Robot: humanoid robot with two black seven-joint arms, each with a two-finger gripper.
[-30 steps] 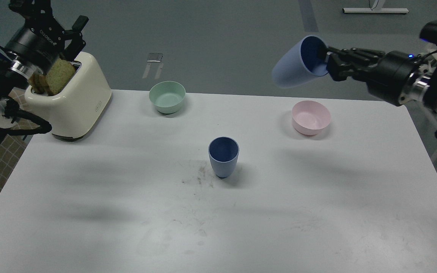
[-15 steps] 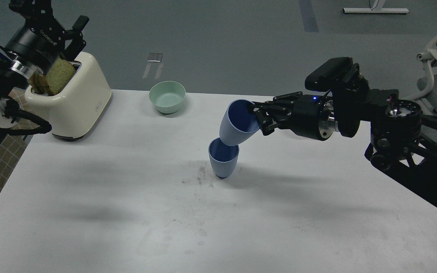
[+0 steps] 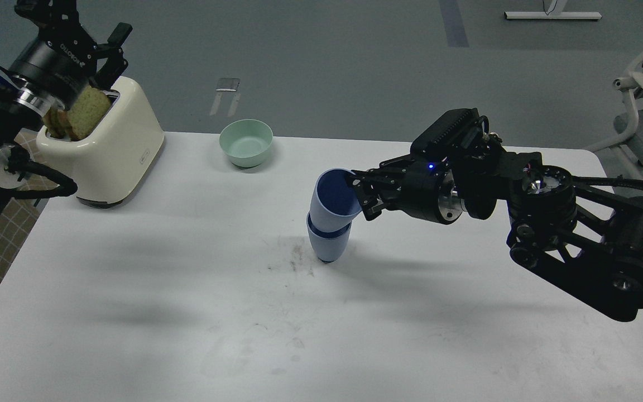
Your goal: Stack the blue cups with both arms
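One blue cup (image 3: 327, 244) stands upright on the white table (image 3: 132, 290), near its middle. The second blue cup (image 3: 330, 202) sits partly inside it, tilted a little to the right, mouth facing up and right. My right gripper (image 3: 358, 193) reaches in from the right and is shut on the upper cup's rim, one finger inside the mouth. My left gripper (image 3: 78, 25) is raised at the top left above the toaster, far from the cups, with its fingers spread and nothing in it.
A cream toaster (image 3: 106, 148) with bread slices (image 3: 82, 114) stands at the back left. A mint-green bowl (image 3: 246, 142) sits at the back centre. The pink bowl is hidden behind my right arm (image 3: 550, 218), which spans the table's right side.
My right arm has swung in from the upper right and come down with the held cup, whose base has gone from well away from the standing cup to sitting inside it. The left arm has not moved.
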